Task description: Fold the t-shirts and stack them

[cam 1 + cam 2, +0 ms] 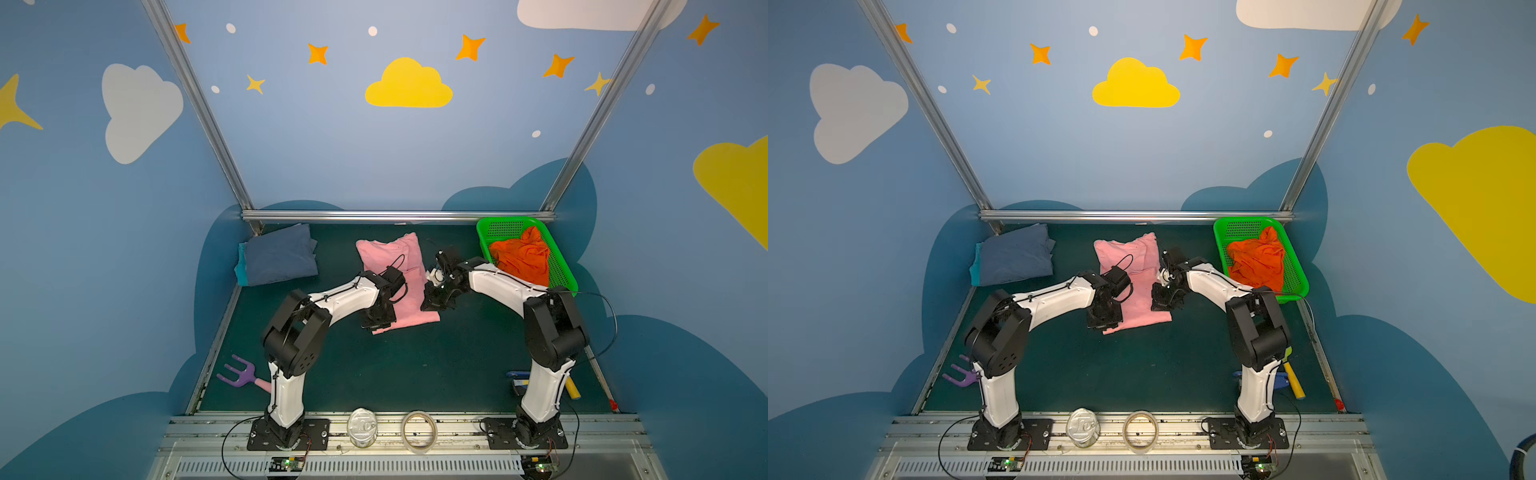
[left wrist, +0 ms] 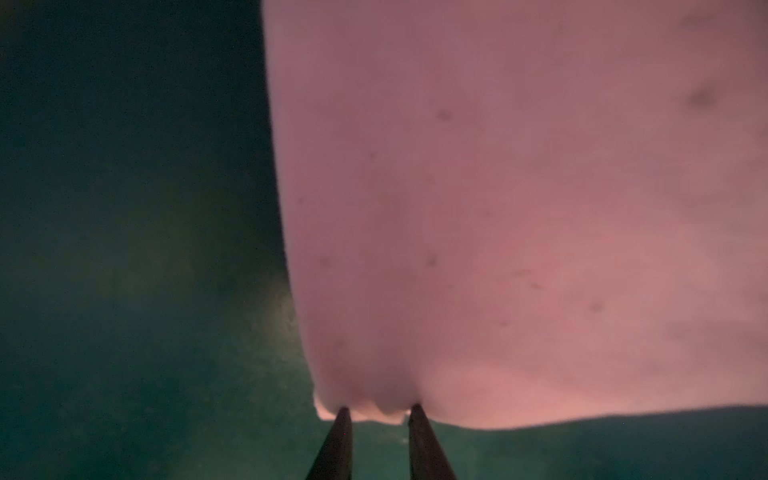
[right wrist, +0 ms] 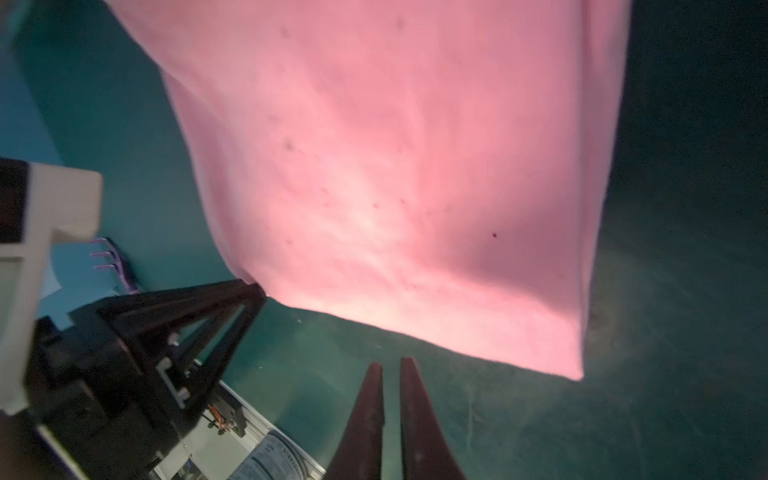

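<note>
Two grippers by pink shirt [image 1: 390, 253], centre | left gripper [image 2: 379, 410]: narrow gap on 7 o'clock corner — hold, we cannot tell | right gripper [image 3: 391, 362]: nearly closed, empty, off hem near 5 o'clock | risk: we fear one-sided lift skews fold

Just ahead of the right gripper [image 3: 390, 363], whose jaws are nearly closed, a strip of bare table [image 3: 478, 415] lies open before the hem of the pink t-shirt [image 3: 395, 187]. To one side of them the left gripper [image 2: 379, 409] stands at the hem's corner, blocking a sideways pass. Outward of the left jaws the table is bare as far as the folded slate blue t-shirt [image 1: 278, 257].
</note>
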Controlling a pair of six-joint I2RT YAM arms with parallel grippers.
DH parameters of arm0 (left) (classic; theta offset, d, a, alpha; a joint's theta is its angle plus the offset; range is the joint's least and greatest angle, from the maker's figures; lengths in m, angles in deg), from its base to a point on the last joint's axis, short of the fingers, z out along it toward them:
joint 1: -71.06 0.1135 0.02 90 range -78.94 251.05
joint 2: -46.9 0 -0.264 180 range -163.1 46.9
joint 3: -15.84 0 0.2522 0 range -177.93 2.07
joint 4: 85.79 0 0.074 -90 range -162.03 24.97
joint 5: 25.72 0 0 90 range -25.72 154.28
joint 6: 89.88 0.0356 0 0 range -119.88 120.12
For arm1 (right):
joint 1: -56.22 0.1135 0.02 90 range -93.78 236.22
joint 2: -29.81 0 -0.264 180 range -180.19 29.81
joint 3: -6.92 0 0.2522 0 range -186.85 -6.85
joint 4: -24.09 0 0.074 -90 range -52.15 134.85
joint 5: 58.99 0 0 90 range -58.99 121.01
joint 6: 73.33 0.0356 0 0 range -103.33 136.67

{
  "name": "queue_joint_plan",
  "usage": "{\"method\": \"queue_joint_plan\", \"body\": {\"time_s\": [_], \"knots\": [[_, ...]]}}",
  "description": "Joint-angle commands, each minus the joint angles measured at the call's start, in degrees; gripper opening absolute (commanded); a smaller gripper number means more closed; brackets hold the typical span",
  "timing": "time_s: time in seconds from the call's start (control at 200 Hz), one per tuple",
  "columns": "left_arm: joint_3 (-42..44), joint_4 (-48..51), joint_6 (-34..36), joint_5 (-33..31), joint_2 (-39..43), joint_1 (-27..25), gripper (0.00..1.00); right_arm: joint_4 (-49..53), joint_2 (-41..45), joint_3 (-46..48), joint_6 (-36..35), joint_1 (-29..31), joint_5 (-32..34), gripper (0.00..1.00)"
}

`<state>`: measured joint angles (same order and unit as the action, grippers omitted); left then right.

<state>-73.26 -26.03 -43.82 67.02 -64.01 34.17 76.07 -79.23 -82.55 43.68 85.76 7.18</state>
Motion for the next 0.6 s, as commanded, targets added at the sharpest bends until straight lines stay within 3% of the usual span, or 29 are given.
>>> {"method": "queue_joint_plan", "body": {"time_s": [0.0, 0.185, 0.335, 0.416, 0.506, 0.596], "knots": [[3.63, -2.33, -2.08, -0.99, -0.57, 1.03, 0.24, -2.2, -0.64, 3.18, 0.22, -0.94, 2.85, 0.09], [11.88, -2.98, -2.22, -2.48, 1.2, 4.45, 0.22, -3.15, 1.8, 9.59, 1.09, -4.33, 5.13, 0.04], [13.38, 0.52, -2.17, -6.13, 5.82, 5.25, 0.25, -1.9, 7.7, 12.95, -0.37, -3.98, 9.11, 0.04], [13.15, 2.17, -2.35, -6.79, 8.28, 4.92, 0.31, -1.6, 10.13, 13.89, -0.4, -4.11, 9.14, 0.07], [13.24, 2.52, -2.97, -6.12, 10.76, 3.66, 0.46, -2.0, 11.25, 13.75, 0.18, -3.6, 7.22, 0.17], [13.6, 2.34, -3.88, -4.79, 12.7, 2.25, 0.53, -3.24, 11.17, 13.02, 1.56, -1.74, 5.03, 0.27]]}}
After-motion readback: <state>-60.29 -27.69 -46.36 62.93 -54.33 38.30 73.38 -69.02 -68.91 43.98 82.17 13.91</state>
